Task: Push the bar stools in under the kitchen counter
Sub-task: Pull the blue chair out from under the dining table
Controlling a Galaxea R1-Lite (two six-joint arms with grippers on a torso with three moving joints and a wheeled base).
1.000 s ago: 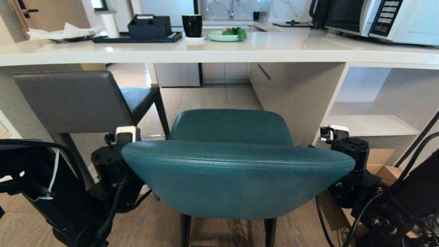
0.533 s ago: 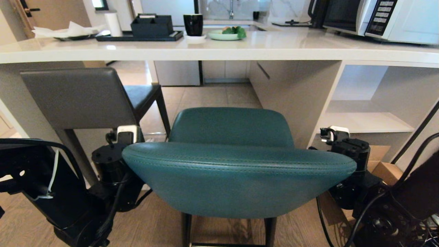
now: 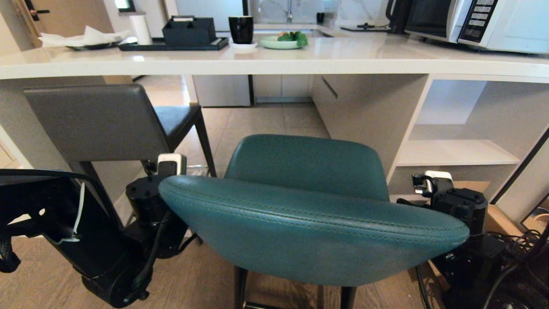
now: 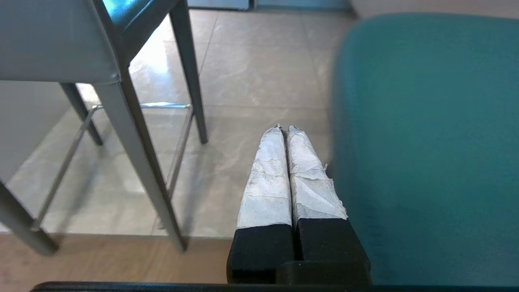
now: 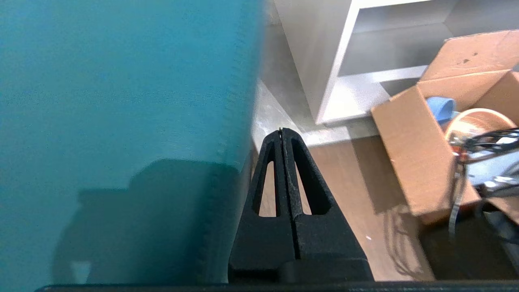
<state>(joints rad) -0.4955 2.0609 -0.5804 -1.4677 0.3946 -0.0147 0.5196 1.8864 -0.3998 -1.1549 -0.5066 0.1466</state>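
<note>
While both arms sit either side of the teal seat, here's how it looks:

teal stool (image 3: pixel 300 223): closest thing to the camera, curved back facing us and a bit skewed, right end nearer. Seat points at the open gap under the counter, but it's not tucked under the slab.

grey stool (image 3: pixel 98 122): far left, low rectangular back toward us, seat reaching under the counter edge, dark legs on the tile floor.

kitchen counter (image 3: pixel 274 64): thick white slab running across the far side, white shelf unit under its right part.

left end effector (image 4: pixel 285 130): at the left end of the teal back, taped fingers pressed together with nothing between them. They sit right beside the teal upholstery, can't tell if they actually touch.

right end effector (image 5: pixel 281 132): at the right end of the teal back, black fingers pressed together, empty, right alongside the teal side.

on the counter: black tray (image 3: pixel 171 44), black mug (image 3: pixel 240 29), green plate with food (image 3: pixel 283 41), microwave (image 3: pixel 472 21) far right.

floor stuff: open cardboard box (image 5: pixel 438 134) near right, by the shelf unit.
</note>
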